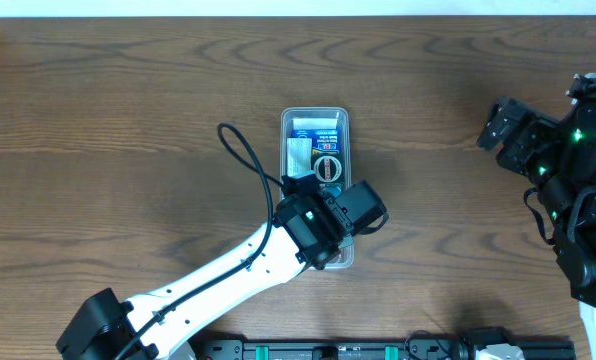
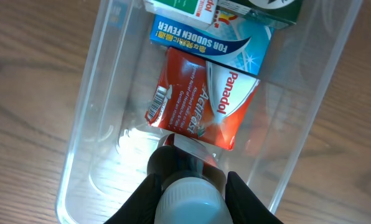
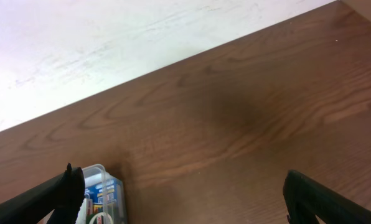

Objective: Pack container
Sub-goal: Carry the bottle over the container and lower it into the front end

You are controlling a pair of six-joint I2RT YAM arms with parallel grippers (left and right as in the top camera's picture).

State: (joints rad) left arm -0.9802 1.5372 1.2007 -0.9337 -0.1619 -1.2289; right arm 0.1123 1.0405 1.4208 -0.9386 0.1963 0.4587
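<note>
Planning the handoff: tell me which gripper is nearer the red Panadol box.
Left. The left gripper, jaws shut on a white-capped bottle, hangs over the tray close to the red box; the right gripper sits far off to the right.

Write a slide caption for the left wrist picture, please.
Left gripper holds a small bottle over the clear container, beside a red Panadol box.

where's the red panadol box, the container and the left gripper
red Panadol box [image 2: 201, 99], left wrist view, middle of its red face
container [image 2: 95, 106], left wrist view, its clear left wall
left gripper [image 2: 193, 179], left wrist view, midway between fingertips, around a white-capped bottle [image 2: 192, 202]
</note>
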